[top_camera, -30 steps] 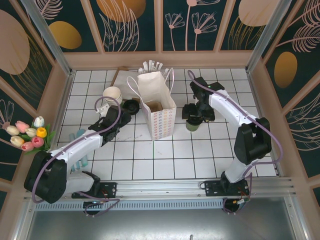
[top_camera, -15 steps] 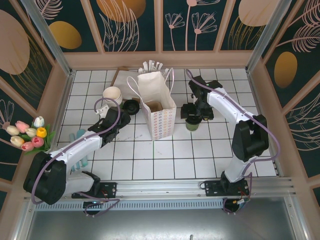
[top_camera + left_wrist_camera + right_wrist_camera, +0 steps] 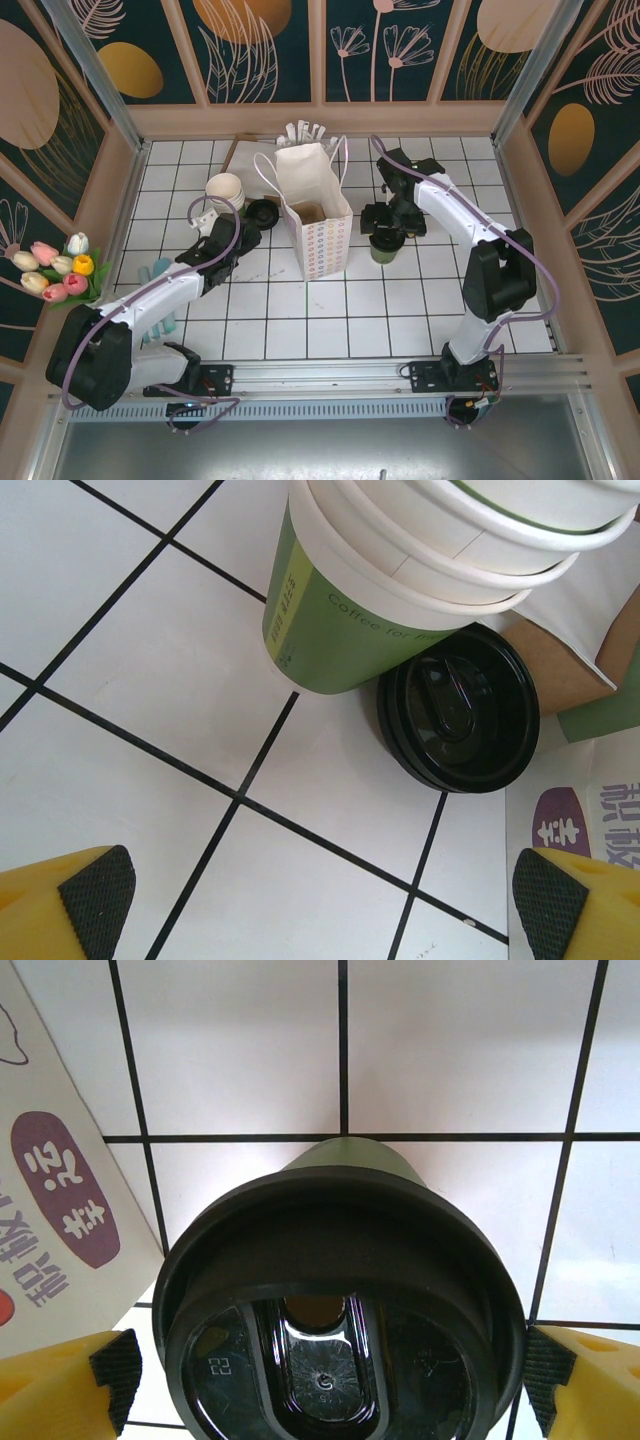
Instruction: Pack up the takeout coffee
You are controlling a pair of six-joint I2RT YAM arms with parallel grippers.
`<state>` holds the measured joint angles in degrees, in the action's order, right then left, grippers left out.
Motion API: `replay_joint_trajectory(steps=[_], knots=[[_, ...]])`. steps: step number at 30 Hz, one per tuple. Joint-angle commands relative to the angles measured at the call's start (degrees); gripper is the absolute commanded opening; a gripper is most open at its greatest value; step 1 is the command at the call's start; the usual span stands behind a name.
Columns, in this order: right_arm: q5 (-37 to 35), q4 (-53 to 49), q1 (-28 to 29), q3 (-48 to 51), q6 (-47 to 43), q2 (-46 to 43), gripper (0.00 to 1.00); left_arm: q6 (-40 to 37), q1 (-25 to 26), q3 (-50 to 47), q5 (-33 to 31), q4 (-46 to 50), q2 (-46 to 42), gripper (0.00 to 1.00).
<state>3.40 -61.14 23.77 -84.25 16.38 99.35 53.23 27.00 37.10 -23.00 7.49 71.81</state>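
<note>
room: dark teal wall panels (image 3: 260,50) with printed tan leaves and ovals, set in tan wood-look frames; silver metal corner posts
table: white square tiles (image 3: 330,320), thin dark grout lines, smooth, slightly glossy; ribbed metal rail (image 3: 330,380) along the near edge
arms: left arm (image 3: 150,295) and right arm (image 3: 470,230), white shells with black joints, thin lilac cable running along each
bag: white paper bag (image 3: 318,215), boxy, upright, top open, small coloured pattern on the front, thin looped handles; mid table
tulips: bunch (image 3: 55,265) in pink, yellow and white, at the left wall
stacked cups: cream paper cups (image 3: 225,188), nested, rolled rims, green printed band on the lowest; left of the bag
takeout coffee: dark-green paper cup (image 3: 384,245), tapered, under a glossy black round plastic lid with a sip hole; upright on a tile just right of the bag, not in it
loose lid: black plastic disc (image 3: 263,212), flat on the table, touching the base of the stacked cups
straws: white wrapped sticks (image 3: 303,132) poking up behind the bag
right claw: (image 3: 330,1380) spread wide, straddling the coffee lid; yellow fingers with black ribbed pads (image 3: 115,1370) level with the rim on either side; contact cannot be told; cup stands on the tile
left claw: (image 3: 320,900) spread wide, holding nothing, bare tile between the pads, near the loose lid and stacked cups
</note>
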Motion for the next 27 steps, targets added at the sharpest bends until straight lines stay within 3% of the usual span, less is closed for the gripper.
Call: replay_joint_trajectory(steps=[1, 27], knots=[[-1.8, -2.0, 0.3, 0.5, -0.9, 1.0, 0.99, 0.8, -0.3, -0.7, -0.3, -0.6, -0.8, 0.98], [-2.2, -5.7, 1.2, 0.1, -1.1, 4.5, 0.99, 1.2, -0.3, -2.0, -0.2, -0.9, -1.0, 0.99]])
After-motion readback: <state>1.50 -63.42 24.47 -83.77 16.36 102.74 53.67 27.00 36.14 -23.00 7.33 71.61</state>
